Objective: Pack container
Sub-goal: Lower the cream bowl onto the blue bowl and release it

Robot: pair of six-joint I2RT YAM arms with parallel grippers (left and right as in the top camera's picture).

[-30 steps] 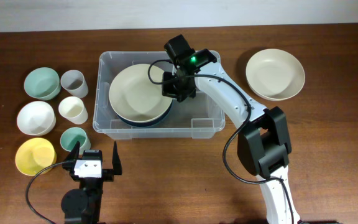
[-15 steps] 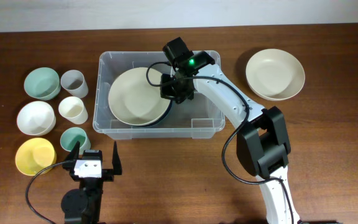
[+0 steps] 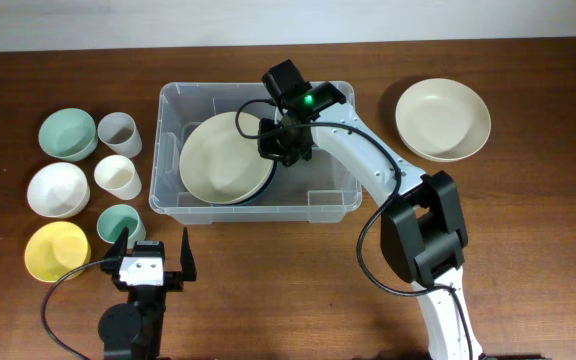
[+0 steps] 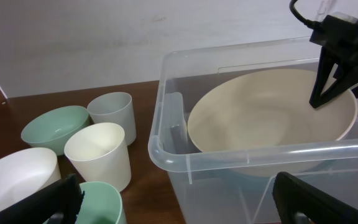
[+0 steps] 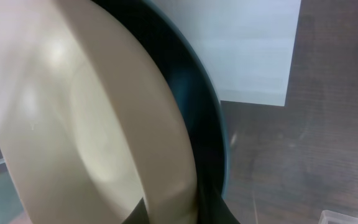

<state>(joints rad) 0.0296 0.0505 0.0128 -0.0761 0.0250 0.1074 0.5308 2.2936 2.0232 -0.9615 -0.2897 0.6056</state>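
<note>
Jaws of right gripper (image 3: 286, 150) sat at rim of round cream plate (image 3: 223, 160) in clear plastic container (image 3: 328, 192), grip undetermined; left gripper (image 3: 153, 244), lower left, gaped empty.

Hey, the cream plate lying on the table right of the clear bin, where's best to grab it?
Probably grip the cream plate by its rim, straight down from above, one finger inside, one outside. It lies flat, open side up, looks too wide to span, and nothing crowds it.
</note>
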